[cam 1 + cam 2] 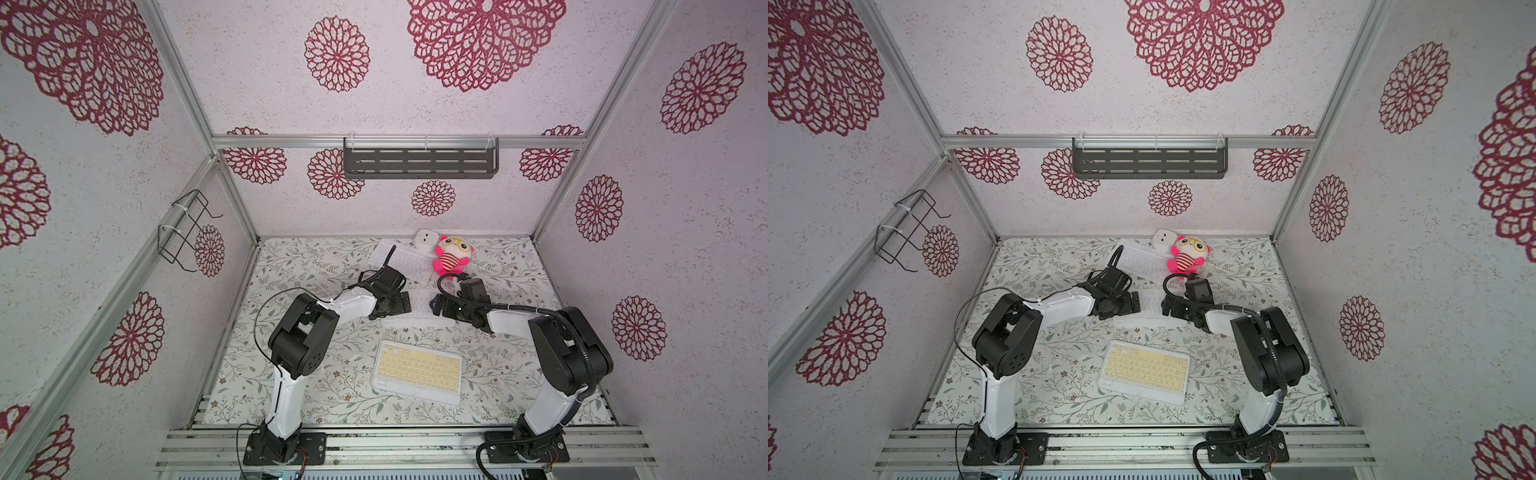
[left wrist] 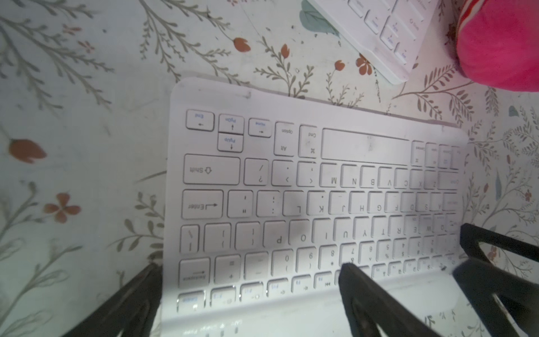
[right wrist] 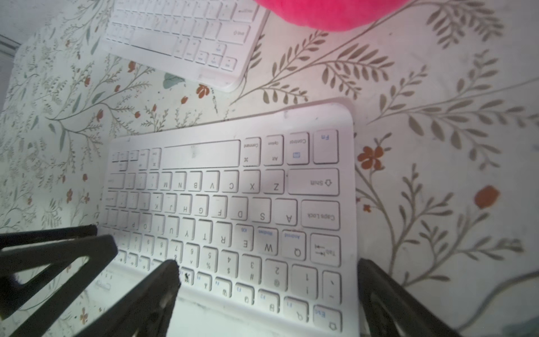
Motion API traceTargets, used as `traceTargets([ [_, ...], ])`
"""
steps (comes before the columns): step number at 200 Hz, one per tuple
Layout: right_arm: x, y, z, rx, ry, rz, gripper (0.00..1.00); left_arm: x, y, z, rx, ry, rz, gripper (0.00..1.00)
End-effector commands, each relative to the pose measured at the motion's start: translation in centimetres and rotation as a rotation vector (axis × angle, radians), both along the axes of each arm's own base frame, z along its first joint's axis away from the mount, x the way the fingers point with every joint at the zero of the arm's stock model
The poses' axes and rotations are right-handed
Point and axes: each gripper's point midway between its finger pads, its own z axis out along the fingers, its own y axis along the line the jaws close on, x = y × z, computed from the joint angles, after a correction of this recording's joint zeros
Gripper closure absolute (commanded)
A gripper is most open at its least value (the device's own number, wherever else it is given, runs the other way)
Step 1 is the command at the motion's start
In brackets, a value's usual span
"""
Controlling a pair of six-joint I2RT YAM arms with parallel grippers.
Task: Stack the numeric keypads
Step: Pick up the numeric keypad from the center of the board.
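Three numeric keypads show in a top view. The yellow-keyed keypad [image 1: 419,370] lies near the front of the table [image 1: 345,399]. A back white keypad [image 1: 397,259] lies beside the pink plush toy [image 1: 452,255] and a white cube [image 1: 426,240]. The middle white keypad [image 1: 419,307] is mostly hidden between the left gripper [image 1: 405,302] and the right gripper [image 1: 435,306], and no stack is visible. The left wrist view shows what the overhead cannot: the left gripper [image 2: 248,300] is spread wide and grasps nothing. One finger is off the Enter end of the middle white keypad [image 2: 320,189] and the other is over the number row. In the right wrist view the right gripper [image 3: 271,300], likewise released, straddles the Tab end. Whether any finger touches the keypad, I cannot tell. Only the top views show the yellow-keyed keypad. Closing from here could press a finger onto the keys instead of catching an edge, so the thin board may slide or tip. An uneven two-arm lift could drop it, and the inner fingers sit near each other and might clash.
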Motion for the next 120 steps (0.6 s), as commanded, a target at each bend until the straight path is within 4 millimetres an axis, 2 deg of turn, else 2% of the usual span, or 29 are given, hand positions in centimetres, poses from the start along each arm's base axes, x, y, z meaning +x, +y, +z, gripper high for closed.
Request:
traceTargets([
  [1, -8.7, 8.1, 0.1, 0.348, 0.24, 0.379, 0.03, -5.8, -3.8, -6.0, -0.095, 0.238, -0.133, 0.03],
  [50, -9.0, 8.0, 2.1, 0.484, 0.2, 0.393, 0.03, -4.9, -4.0, -6.4, -0.101, 0.233, -0.141, 0.03],
  [95, -8.6, 7.9, 2.2, 0.592, 0.198, 0.374, 0.03, -4.6, -3.3, -6.7, -0.104, 0.234, -0.124, 0.03],
  [120, -8.2, 7.5, 2.9, 0.672, 0.176, 0.353, 0.03, -4.6, -3.1, -6.9, -0.114, 0.238, -0.119, 0.03],
])
